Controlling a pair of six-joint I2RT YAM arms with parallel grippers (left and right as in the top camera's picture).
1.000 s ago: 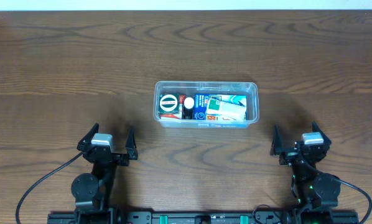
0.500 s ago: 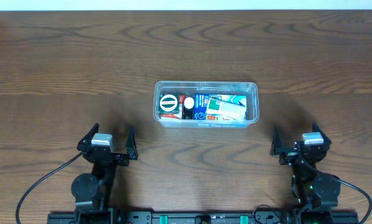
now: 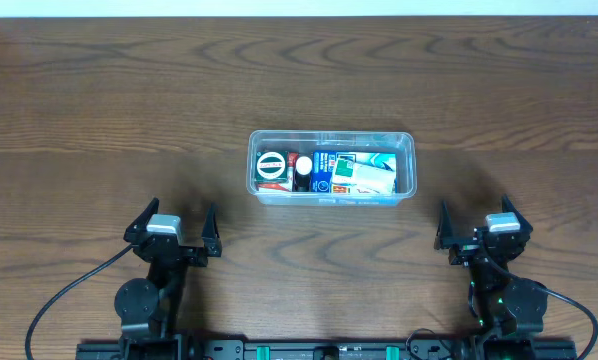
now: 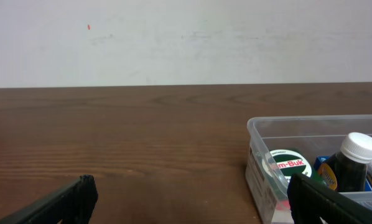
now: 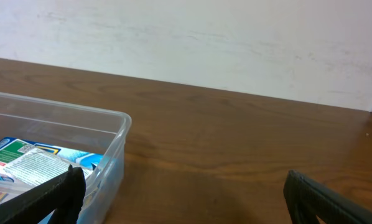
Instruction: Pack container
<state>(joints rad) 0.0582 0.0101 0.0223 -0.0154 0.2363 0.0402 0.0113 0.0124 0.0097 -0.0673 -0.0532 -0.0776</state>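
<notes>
The clear plastic container sits at the middle of the wooden table. It holds several small items: a round green-and-white tin, a dark bottle with a white cap, and blue, green and white cartons. My left gripper is open and empty near the front left, well short of the container. My right gripper is open and empty at the front right. In the left wrist view the container lies ahead to the right. In the right wrist view it lies ahead to the left.
The dark wooden table ends at a white wall along its far edge. Black cables trail from both arm bases at the front edge.
</notes>
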